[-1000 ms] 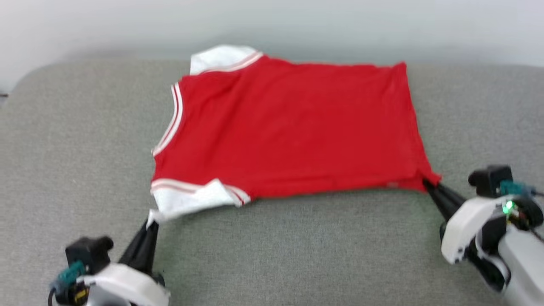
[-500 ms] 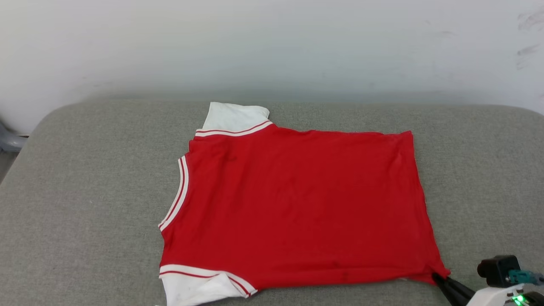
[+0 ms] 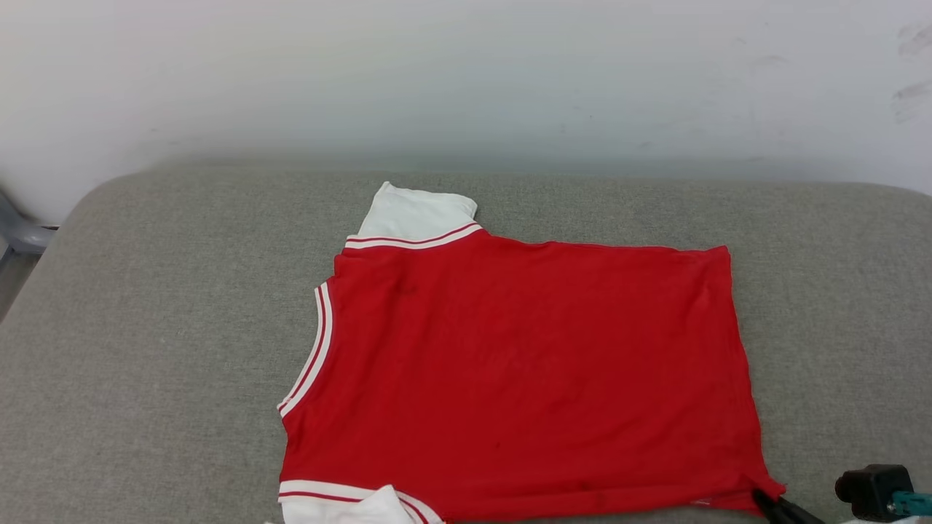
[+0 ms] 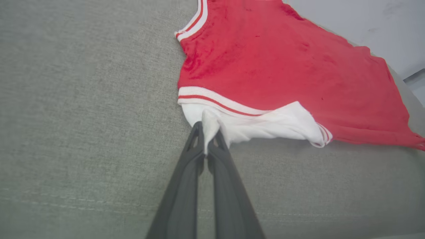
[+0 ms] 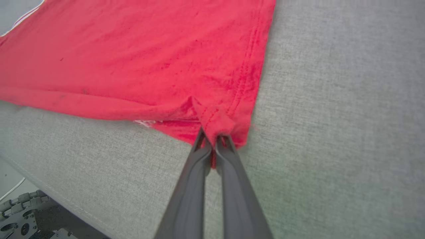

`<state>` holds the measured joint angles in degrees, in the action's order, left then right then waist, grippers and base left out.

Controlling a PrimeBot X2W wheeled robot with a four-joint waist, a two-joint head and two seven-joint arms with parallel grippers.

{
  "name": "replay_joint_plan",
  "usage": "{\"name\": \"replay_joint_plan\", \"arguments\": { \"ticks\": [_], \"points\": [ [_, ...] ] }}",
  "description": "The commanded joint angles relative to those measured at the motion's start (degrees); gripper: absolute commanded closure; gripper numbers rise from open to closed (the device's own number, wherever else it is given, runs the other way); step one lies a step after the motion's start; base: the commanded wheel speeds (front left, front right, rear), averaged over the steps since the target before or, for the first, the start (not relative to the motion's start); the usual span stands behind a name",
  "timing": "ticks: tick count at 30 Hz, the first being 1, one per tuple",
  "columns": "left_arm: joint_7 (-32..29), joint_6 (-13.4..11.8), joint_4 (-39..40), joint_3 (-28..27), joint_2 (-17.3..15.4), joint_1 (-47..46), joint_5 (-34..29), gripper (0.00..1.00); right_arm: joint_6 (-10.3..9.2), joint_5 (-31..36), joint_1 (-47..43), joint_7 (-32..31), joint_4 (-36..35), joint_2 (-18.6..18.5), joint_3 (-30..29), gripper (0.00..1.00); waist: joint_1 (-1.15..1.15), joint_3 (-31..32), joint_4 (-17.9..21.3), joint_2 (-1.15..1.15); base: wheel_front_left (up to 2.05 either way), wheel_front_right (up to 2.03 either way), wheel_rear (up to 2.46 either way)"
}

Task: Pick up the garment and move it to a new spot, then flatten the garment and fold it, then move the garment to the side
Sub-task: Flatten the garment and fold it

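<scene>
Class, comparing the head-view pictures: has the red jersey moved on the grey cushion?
Yes. The garment slid toward the robot: its far white sleeve, earlier overlapping the cushion's back edge, now lies short of it.

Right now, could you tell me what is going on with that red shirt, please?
The robot is handling the garment with both arms. The garment lies spread out, mostly flat, on a grey cushion, plain red side up. The left gripper is shut on the edge of the near white sleeve, and the right gripper is shut on the near hem corner. No fold has been made yet.
</scene>
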<state>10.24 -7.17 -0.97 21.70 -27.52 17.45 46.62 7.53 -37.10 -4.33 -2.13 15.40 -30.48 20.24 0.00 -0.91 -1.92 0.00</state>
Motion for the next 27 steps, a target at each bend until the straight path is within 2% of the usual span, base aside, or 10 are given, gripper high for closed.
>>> {"name": "replay_joint_plan", "arguments": {
  "ticks": [1, 7, 18, 27],
  "points": [
    [0.04, 0.15, 0.23, -0.09, -0.48, -1.37, -0.52, 1.00, -0.09, 0.24, -0.58, -0.15, -0.67, 0.15, -0.54, 1.00, 0.00, -0.10, 0.00, 0.00, 0.00, 0.00, 0.00],
    [-1.76, 1.72, 0.38, 0.31, -3.10, -8.79, -3.31, 1.00, -0.09, 1.88, 0.95, -2.39, -5.64, 1.40, -3.61, 1.00, 0.00, -1.63, 0.34, 0.00, 0.00, 0.00, 0.00],
    [-5.97, 7.32, -4.58, 0.63, -6.51, -27.68, -6.45, 1.00, -0.09, 3.58, 7.05, -6.26, -9.76, 3.51, -7.59, 1.00, 0.00, -9.50, 2.13, 0.00, 0.00, 0.00, 0.00],
    [-7.21, 11.01, -13.51, 1.71, -5.65, -40.33, -7.56, 1.00, -0.09, 4.99, 15.51, -8.19, -6.58, 4.30, -6.51, 1.00, 0.00, -16.29, 3.40, 0.00, 0.00, 0.00, 0.00]
  ]
}}
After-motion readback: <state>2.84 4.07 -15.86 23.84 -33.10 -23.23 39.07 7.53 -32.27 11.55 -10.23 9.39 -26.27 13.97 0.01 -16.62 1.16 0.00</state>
